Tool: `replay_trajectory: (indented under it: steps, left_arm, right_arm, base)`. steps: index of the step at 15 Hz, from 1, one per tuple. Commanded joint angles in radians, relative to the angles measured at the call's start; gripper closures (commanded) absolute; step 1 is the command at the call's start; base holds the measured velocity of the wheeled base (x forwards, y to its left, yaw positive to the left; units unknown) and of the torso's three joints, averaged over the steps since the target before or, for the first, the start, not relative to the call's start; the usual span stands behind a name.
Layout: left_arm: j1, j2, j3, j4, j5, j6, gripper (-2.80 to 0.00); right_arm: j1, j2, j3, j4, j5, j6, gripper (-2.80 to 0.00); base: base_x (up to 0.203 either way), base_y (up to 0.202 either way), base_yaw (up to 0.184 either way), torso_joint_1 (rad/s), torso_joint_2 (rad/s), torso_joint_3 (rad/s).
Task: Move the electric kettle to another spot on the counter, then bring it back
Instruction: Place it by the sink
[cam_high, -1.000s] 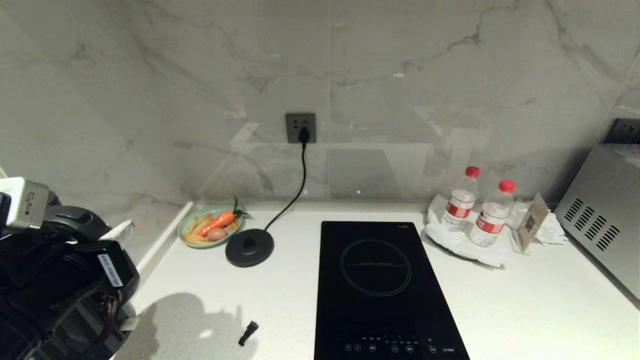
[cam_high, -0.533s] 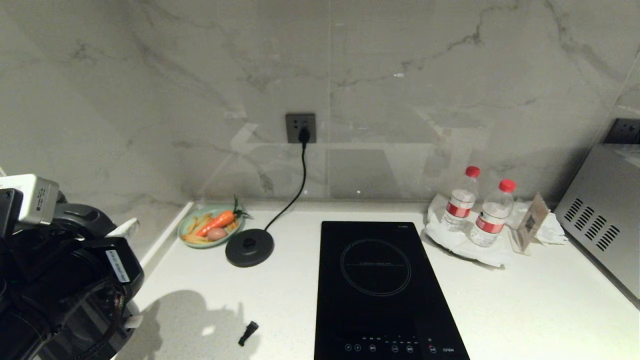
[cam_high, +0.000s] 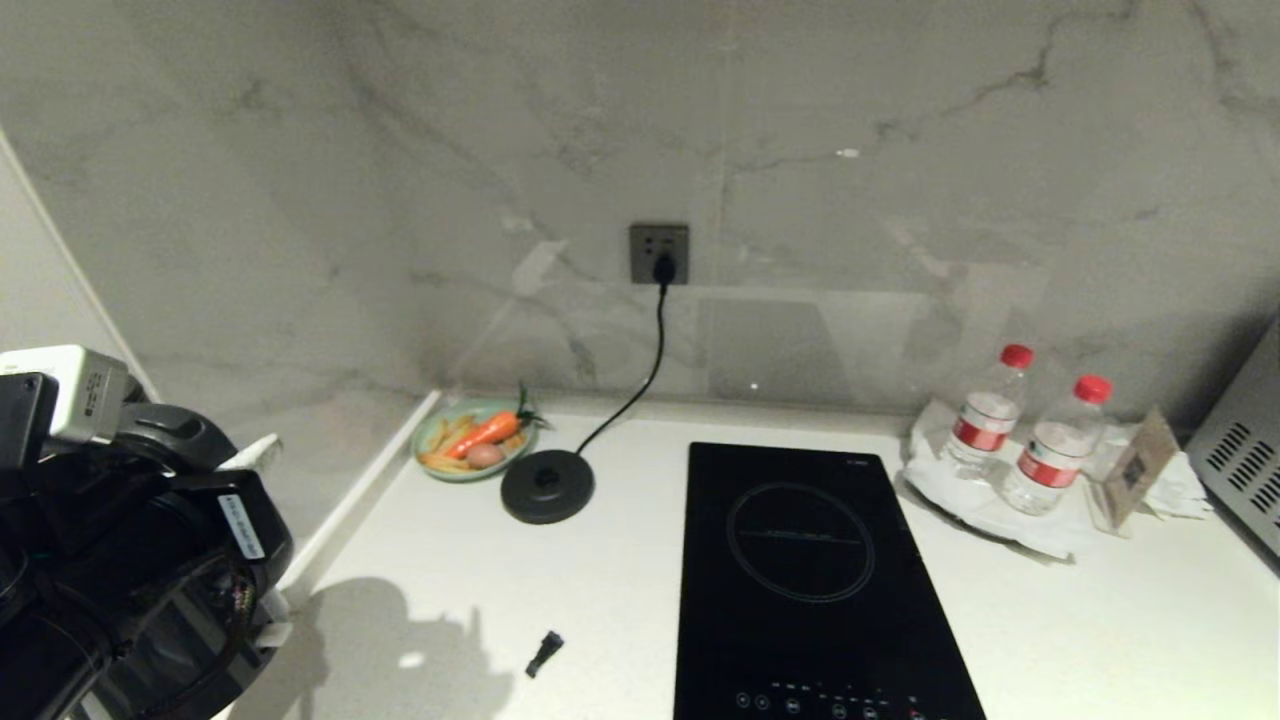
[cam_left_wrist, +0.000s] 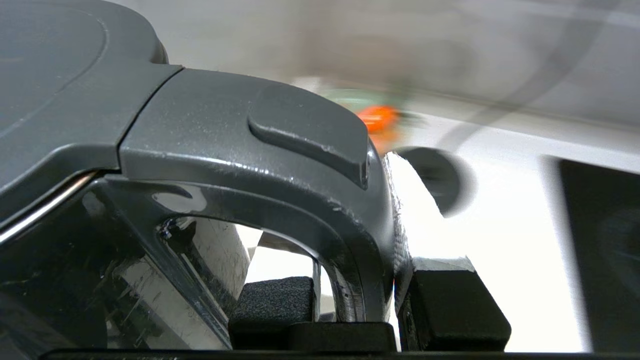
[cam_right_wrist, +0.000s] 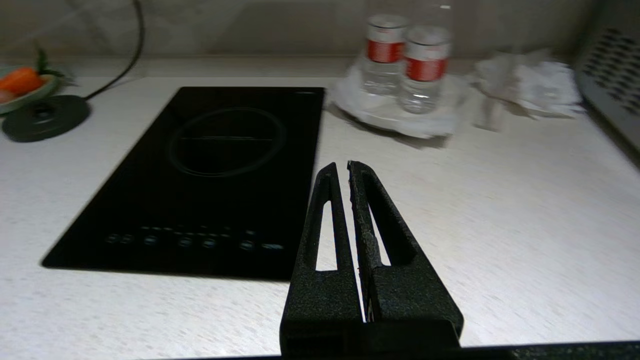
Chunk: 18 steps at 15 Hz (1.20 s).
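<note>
Kettle (cam_left_wrist: 210, 150): we have it by the loop handle, carried at the left front edge of the table, well apart from its base; in the head view it shows as the dark mass at lower left.
Left tool (cam_left_wrist: 352, 300): clamped on the handle, one pad inside the loop and one outside, seen in the left wrist view. The grip sits on the upright part of the handle, below the lid button.
Right tool (cam_right_wrist: 347, 172): fingers pressed together with nothing between them, hanging above the bare table (cam_high: 620, 590) to the right of the hob (cam_high: 810, 570). We judge it idle.
Base (cam_high: 547, 485): round black disc near the back wall, corded to the socket (cam_high: 659, 253), nothing standing on it.
Near the base: a green plate (cam_high: 432, 448) with a carrot just beside it on the left; a small black bit (cam_high: 545, 653) lies on the table nearer to us.
Far right: two bottles (cam_high: 1020, 430) on white paper, well clear of the path.
Step in hand: we judge that we are carrying the kettle, either out to its other spot or back toward the base; these views cannot say which.
How to do it well: we should keep the kettle upright and low. We should steer clear of the plate and the cord. If returning it, we must centre the bottom over the base's middle stud before lowering. We should loosen the grip only once it stands flat.
</note>
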Motion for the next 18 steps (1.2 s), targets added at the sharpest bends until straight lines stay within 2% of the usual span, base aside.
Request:
replay_trajectory:
  steps: [1,18]
  left_arm:
    - [-0.001,0.003,-0.003,-0.004,0.003,0.0,0.0]
    - [0.001,0.018,-0.046,0.002,0.002,0.001,0.0]
  right_arm:
    - [0.0,0.002,0.0,0.0,0.0,0.0,0.0]
    - [0.0,0.002,0.0,0.0,-0.001,0.0,0.0]
  base:
    - [-0.003,-0.007,0.174,0.002,0.0,-0.001]
    - [-0.002,-0.007,0.175,0.001,0.0,0.002]
